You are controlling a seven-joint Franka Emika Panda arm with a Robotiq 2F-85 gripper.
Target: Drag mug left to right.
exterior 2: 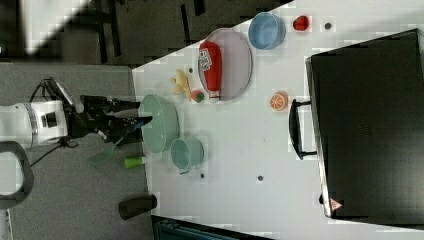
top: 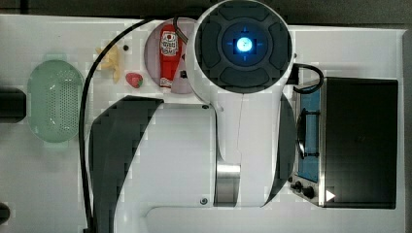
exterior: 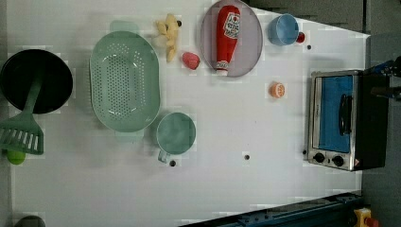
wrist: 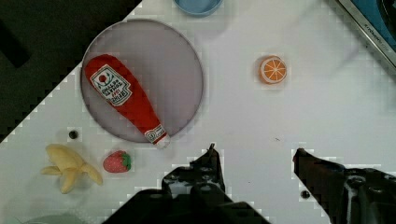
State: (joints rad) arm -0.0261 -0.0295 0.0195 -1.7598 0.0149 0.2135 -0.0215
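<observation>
Mug [exterior: 176,133] sits lower centre-left of the left view, just beside the colander [exterior: 124,80], apparently undragged; we see the gripper [wrist: 254,151] with fingers open and empty above bare surface [wrist: 243,116], so we judge the whole drag remains.

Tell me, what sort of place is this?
Probably a lab's pretend kitchen. A white table holds a small toaster oven, a green colander and a ketchup bottle on a plate, with toy-like fruit scattered about.
</observation>
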